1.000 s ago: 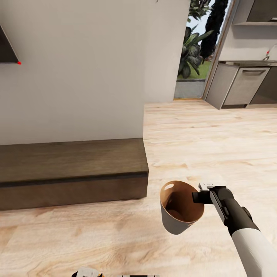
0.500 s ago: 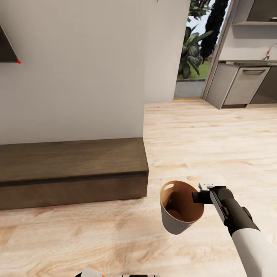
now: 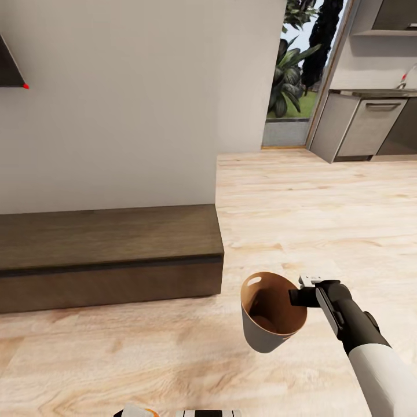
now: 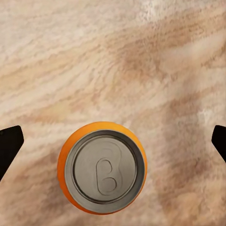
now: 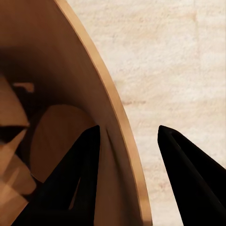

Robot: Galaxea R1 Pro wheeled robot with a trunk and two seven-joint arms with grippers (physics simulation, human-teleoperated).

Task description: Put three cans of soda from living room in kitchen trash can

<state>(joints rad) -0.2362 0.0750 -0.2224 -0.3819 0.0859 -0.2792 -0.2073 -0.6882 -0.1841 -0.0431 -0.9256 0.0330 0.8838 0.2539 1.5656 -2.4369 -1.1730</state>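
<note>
Your right gripper (image 3: 296, 297) pinches the tash can (image 3: 271, 313) by its rim, mouth up for drops, while your wide-open left gripper (image 4: 113, 141) straddles an orange soda can (image 4: 102, 167) without touching it.

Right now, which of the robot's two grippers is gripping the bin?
The right gripper, clamped across the tash can's rim, one finger inside. The left gripper hangs open above an orange can.

Non-task items: light wood plank floor (image 3: 301, 208) throughout. Low dark wood bench (image 3: 110, 255) against white wall (image 3: 127, 104). Grey kitchen cabinets (image 3: 362, 127) far across floor. Glass doorway (image 3: 295, 75) with green plants (image 3: 289, 81) outside. Dark wall object, red dot (image 3: 25, 87).
</note>
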